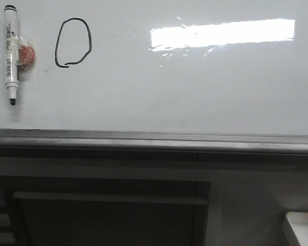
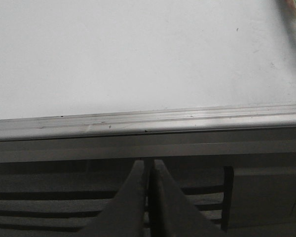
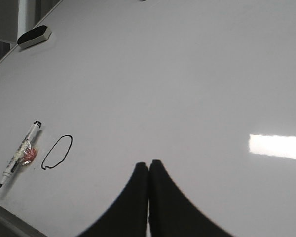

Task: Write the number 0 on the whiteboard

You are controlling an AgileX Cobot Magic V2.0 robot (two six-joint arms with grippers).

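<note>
Number 0 [image 1: 73, 42]: long axis upright on whiteboard [image 1: 195, 92], tail at lower left.
Marker [image 1: 11, 61]: uncapped, just beside, tip down.
Left pincer [image 2: 149, 170]: clenched, empty.
Right pincer [image 3: 148, 170]: clenched, empty, well apart from number 0.

Whiteboard [image 1: 205, 97] fills the upper part of the view, with a bright rectangular reflection [image 1: 223, 33] toward its right side. Number 0 [image 1: 73, 42] drawn near the left edge, thin black oval, small open tail at lower left. Marker [image 1: 11, 55] lies just left of it, uncapped tip toward the near edge, a red blob [image 1: 25, 54] touching its barrel. Grey rail [image 1: 154, 138] runs along the near edge. Dark cabinet front [image 1: 108, 215] with a pale bar [image 1: 110, 197] below.
</note>
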